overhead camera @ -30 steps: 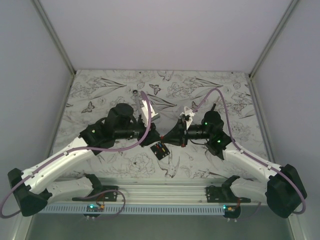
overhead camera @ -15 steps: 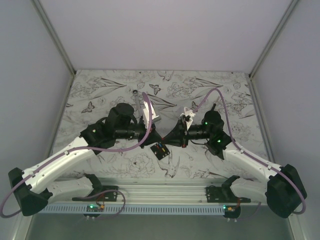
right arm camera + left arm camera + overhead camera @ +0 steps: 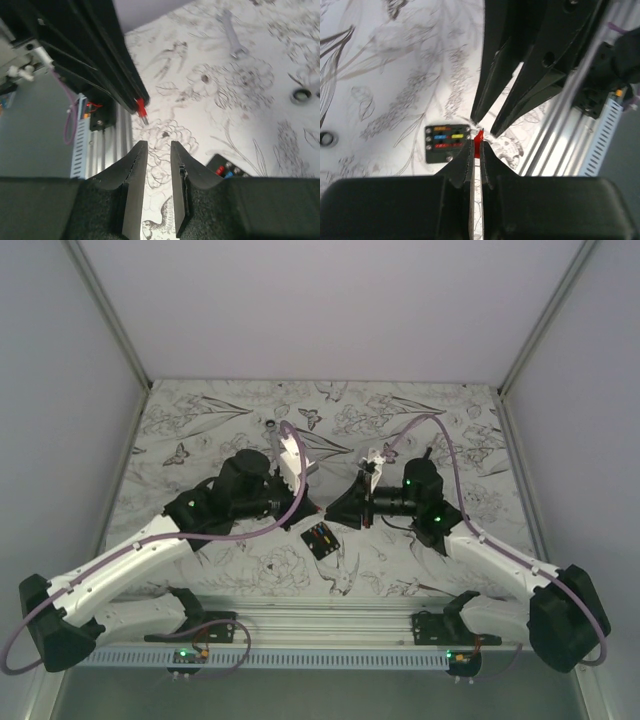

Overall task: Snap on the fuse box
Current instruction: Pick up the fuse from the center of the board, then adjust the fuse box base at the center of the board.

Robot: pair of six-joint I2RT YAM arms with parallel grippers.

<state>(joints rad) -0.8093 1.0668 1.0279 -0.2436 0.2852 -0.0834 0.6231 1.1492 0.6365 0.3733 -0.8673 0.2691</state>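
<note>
Left wrist camera looks down its own fingers: the left gripper is pinched tight on a small red piece, whose end pokes out between the tips. Just left of those tips, flat on the flower-printed table, lies the fuse box. It is black, with blue, yellow and red fuses in rows on its face, and its right end is cut off by the gripper's finger. Whether the face carries any print cannot be made out.

Opposite stands the right gripper, its jaws parted by a narrow gap with nothing between them. In its own wrist view the red piece shows a bare metal end pointing down toward that gap. The left arm's black body fills the upper left of the view. The right-hand finger hides most of the fuse box, so only a corner with red and blue spots shows.

From above, the two grippers sit nose to nose over the middle of the table, and the fuse box lies just nearer the bases than their tips.

Farther off on the table lie a silver wrench and a small dark ring, well apart from the fuse box. A purple cable loops over each arm, and an aluminium rail runs along the near edge.
</note>
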